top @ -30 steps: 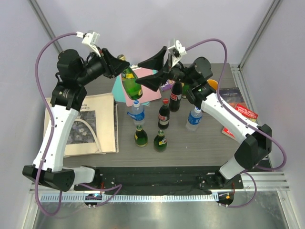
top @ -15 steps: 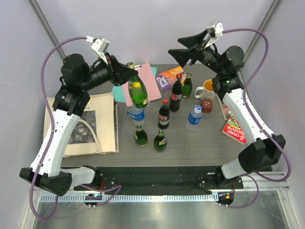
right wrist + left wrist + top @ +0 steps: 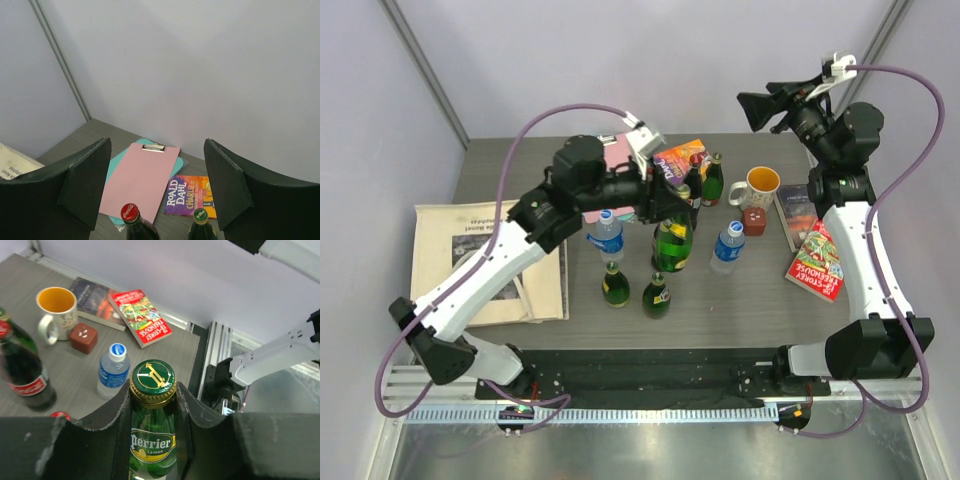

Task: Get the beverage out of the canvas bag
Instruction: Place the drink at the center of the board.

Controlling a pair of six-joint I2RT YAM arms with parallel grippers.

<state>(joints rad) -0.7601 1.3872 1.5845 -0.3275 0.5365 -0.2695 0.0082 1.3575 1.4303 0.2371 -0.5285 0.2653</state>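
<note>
Swung the Perrier bottle [image 3: 672, 243] away from over the clipboard [image 3: 142, 180], now upright among the other bottles [image 3: 613, 285], neck pinched by the left gripper [image 3: 153, 396]. Pulled the right gripper [image 3: 157, 143] further back, fingers spread. Well away from the canvas bag [image 3: 485, 262], flat at left.

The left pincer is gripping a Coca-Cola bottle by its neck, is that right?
Not quite. The left pincer is gripping a green Perrier bottle by its neck, not a Coca-Cola bottle. The left wrist view shows the Perrier label and green cap between its fingers.

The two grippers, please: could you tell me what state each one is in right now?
Left gripper: shut on the Perrier bottle, at its neck.
Right gripper: open, holding nothing.
</note>
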